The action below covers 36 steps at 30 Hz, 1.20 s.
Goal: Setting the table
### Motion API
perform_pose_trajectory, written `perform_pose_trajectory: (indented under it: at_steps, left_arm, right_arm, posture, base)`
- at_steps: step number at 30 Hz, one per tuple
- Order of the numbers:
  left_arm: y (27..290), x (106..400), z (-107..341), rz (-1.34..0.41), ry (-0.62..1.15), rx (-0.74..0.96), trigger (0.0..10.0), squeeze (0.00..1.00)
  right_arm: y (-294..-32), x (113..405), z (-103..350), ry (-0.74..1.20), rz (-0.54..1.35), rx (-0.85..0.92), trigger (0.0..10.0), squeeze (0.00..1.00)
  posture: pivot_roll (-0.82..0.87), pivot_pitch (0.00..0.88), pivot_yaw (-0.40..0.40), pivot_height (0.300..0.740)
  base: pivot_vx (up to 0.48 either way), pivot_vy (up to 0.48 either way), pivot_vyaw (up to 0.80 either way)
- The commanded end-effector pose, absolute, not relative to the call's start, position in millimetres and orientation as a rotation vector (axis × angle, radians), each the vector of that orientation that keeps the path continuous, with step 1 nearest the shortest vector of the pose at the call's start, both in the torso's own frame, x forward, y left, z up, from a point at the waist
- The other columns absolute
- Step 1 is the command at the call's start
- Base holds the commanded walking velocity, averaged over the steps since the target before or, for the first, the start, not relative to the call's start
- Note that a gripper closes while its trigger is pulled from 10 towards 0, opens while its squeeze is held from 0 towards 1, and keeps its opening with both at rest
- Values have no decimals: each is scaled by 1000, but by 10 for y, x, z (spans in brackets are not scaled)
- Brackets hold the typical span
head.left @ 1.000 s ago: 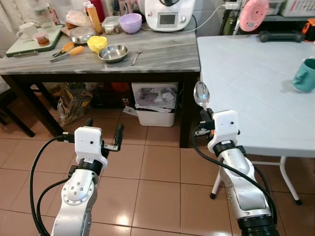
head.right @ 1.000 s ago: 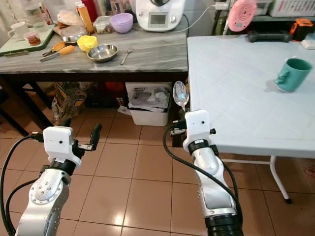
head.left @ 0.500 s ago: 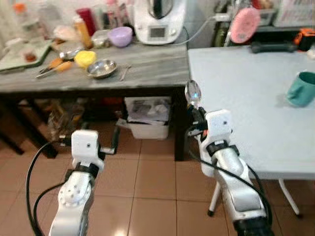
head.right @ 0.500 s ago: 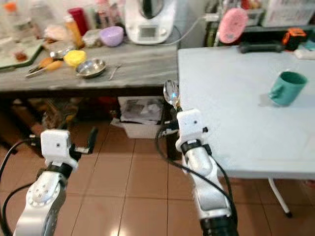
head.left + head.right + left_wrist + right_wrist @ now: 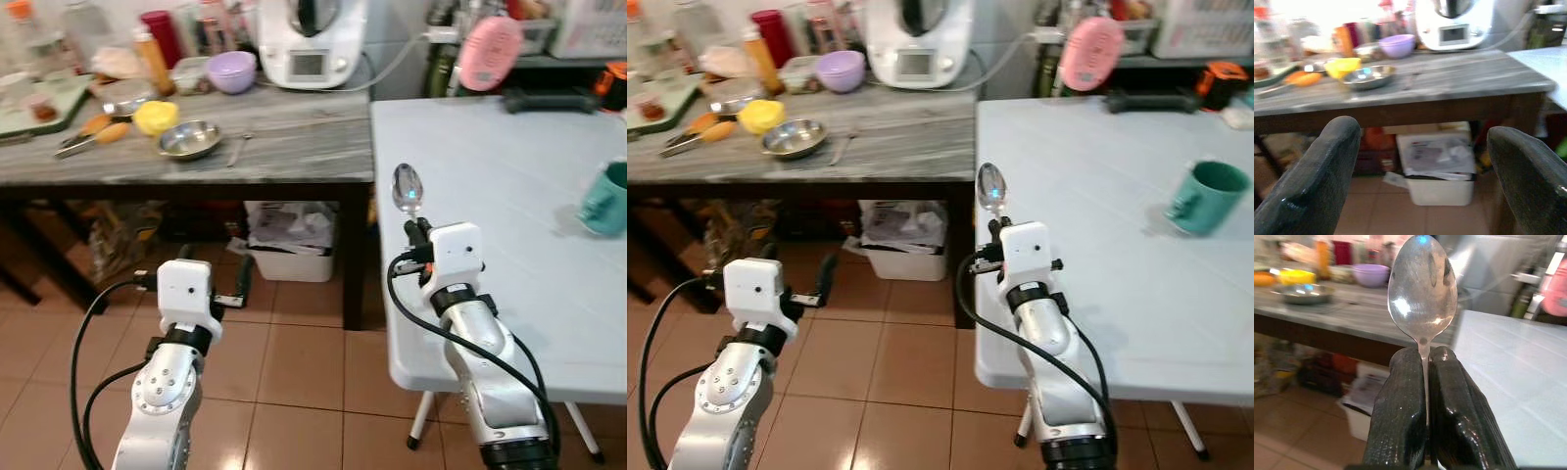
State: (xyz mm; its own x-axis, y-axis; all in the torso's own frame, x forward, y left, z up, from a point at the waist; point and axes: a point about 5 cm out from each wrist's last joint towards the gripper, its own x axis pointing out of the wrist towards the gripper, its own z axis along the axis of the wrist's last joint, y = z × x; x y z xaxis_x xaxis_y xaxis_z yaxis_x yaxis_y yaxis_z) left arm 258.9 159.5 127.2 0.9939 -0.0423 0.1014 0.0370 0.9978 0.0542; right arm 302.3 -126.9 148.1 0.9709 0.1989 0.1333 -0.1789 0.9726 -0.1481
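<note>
- Upright, a shiny silver metal spoon [image 5: 1422, 289] is standing bowl-up, its handle pinched between the right gripper's [image 5: 1426, 363] closed black fingers [image 5: 1400, 406].
- That gripper is hovering over the near left corner of the pale blue folding table [image 5: 509, 176].
- At about the same height, the left gripper [image 5: 1422, 171] is hanging above the tiled floor [image 5: 294, 362], fingers spread wide and holding nothing.
- A teal ceramic mug [image 5: 1203, 196] is standing on that table, well apart from the spoon.

terracotta tile floor [image 5: 294, 362]; dark-legged grey marbled surface [image 5: 294, 137] at rear, abutting a pale blue folding surface [image 5: 509, 196]; white bin [image 5: 289, 235] beneath the marbled surface's edge.
</note>
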Motion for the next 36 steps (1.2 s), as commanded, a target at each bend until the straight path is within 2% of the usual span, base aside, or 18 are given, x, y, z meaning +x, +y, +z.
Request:
perform_pose_trajectory:
  at_steps: [1,14,24,29,36]
  left_arm:
    - [1633,2568,1304,-19,-109,64,10000,0]
    - [1703,2518,1332,31,-104,78,10000,0]
    - [1832,2513,1327,90,-101,108,10000,0]
    - [1816,2546,1322,108,-97,109,10000,0]
    - [1782,2567,1317,104,-104,101,10000,0]
  right_arm:
    - [-1269,3024,1549,-170,199,-132,10000,0]
    - [-1234,3015,1561,-170,217,-120,10000,0]
    - [-1238,3030,1538,-157,234,-123,10000,0]
    - [-1249,3063,1545,-160,233,-122,10000,0]
    - [-1227,3093,1577,-169,225,-101,10000,0]
  posture:
    - [-104,78,96,740]
    - [-81,86,91,740]
    - [-74,48,73,740]
    - [-77,13,65,740]
    - [-82,12,71,740]
  base:
    - [0,0,0]
    - [0,0,0]
    - [0,0,0]
    - [0,0,0]
    - [0,0,0]
